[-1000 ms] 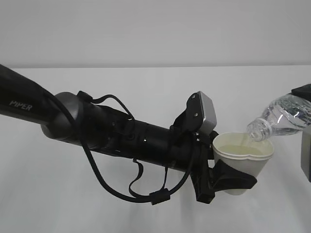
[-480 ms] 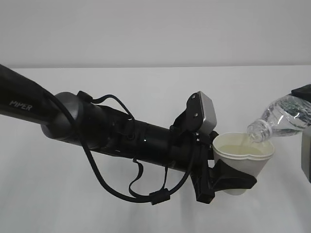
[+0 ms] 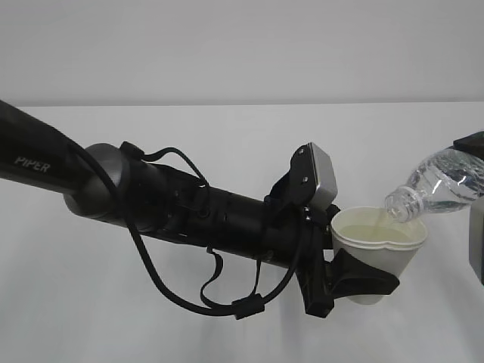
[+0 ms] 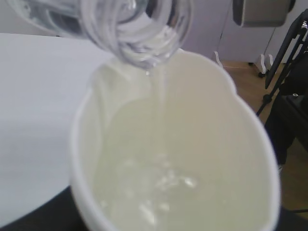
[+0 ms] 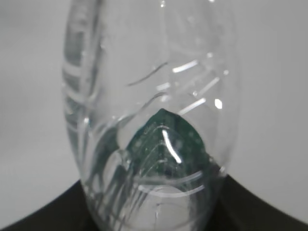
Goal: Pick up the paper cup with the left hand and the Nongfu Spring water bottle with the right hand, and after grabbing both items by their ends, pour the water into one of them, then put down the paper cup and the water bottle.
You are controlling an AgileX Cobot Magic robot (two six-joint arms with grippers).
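Paper cup [image 3: 378,249] is mid-air over the right half of the bench [image 3: 227,136], clamped low on its wall by the left tool [image 3: 359,281]; the squeeze has pushed the rim out of round. Nongfu Spring water bottle [image 3: 442,185] comes in from the right edge, tilted neck-down, mouth just over the cup's far-right rim. Right tool is mostly out of frame in the exterior view; the right wrist view shows the bottle [image 5: 149,120] sitting between its jaws, so I read it as clamped on the bottle's base end.

Change over the last second: very little. Both arms hold position, bottle angle looks a touch steeper at most. The left tool may have tightened a hair on the cup. Left wrist view shows a thin stream of water [image 4: 159,96] falling into the cup and pooled water at the bottom. So the pour is running, put-down steps are not yet started.

Room:
- Bottle mouth sits close to the rim; margin for spill on the right side is small.
- Deformed cup wall is soft; more squeeze risks slopping.
- Bench below and to the left of the cup shows bare, good for set-down.
- Bottle's landing area lies off the right edge, can't judge it.
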